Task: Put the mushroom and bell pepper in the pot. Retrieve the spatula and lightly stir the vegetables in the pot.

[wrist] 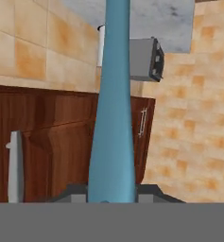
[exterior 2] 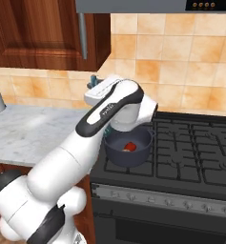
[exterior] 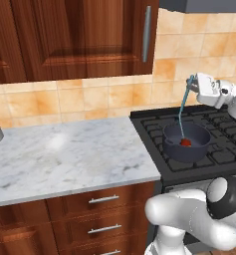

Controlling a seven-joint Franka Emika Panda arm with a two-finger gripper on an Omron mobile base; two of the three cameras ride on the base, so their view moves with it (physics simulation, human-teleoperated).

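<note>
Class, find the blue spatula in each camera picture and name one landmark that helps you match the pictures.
Left base view: spatula at right of centre, hanging from the end effector into the pot.
Right base view: just its teal top peeks out above the arm, left of centre.
Hand view: handle runs up the middle.
Shared landmark: the orange tiled wall.

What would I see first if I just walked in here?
First, the white arm's gripper holding a long teal spatula that reaches down into the dark pot on the black stove. Next, the shiny red bell pepper lying inside that pot.
</note>
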